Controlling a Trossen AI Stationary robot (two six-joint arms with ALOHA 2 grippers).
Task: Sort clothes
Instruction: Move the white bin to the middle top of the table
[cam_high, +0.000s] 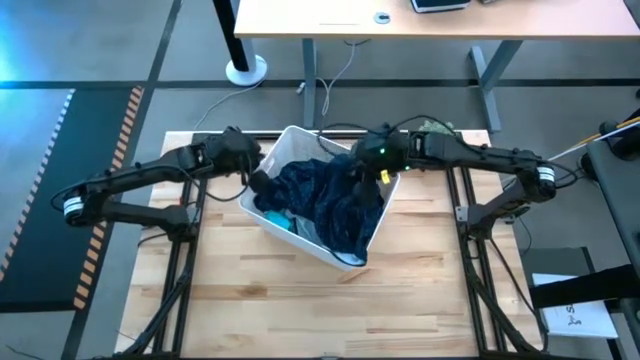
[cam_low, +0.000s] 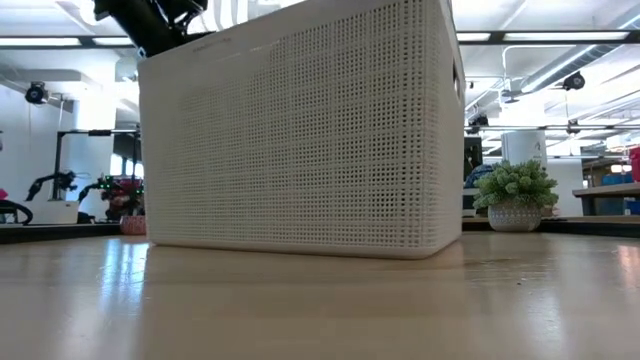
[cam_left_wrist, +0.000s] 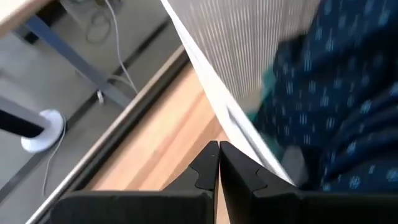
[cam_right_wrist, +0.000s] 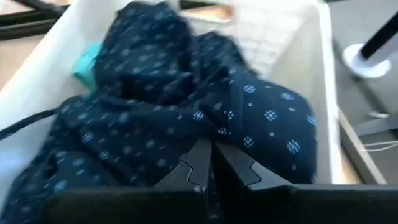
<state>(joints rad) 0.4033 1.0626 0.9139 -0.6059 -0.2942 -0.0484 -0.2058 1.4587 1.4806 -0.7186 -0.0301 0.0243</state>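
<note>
On the wooden worktop (cam_high: 250, 290) the basket (cam_high: 290, 140) holds navy dotted clothes (cam_high: 330, 195); left end effector (cam_left_wrist: 218, 152) hovers clenched, empty, and right end effector (cam_right_wrist: 208, 152) holds some up, seemingly poised to sort

light: bright, even, from ceiling strips | glare: sheen on table (cam_low: 320, 300) | blur: both wrist views soft

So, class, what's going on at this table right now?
A two-armed robot is sorting clothes. A white basket on the table holds a navy dotted garment with something teal beneath. The right gripper is shut on the navy fabric, holding it up. The left gripper sits shut at the basket's rim, holding nothing.
</note>
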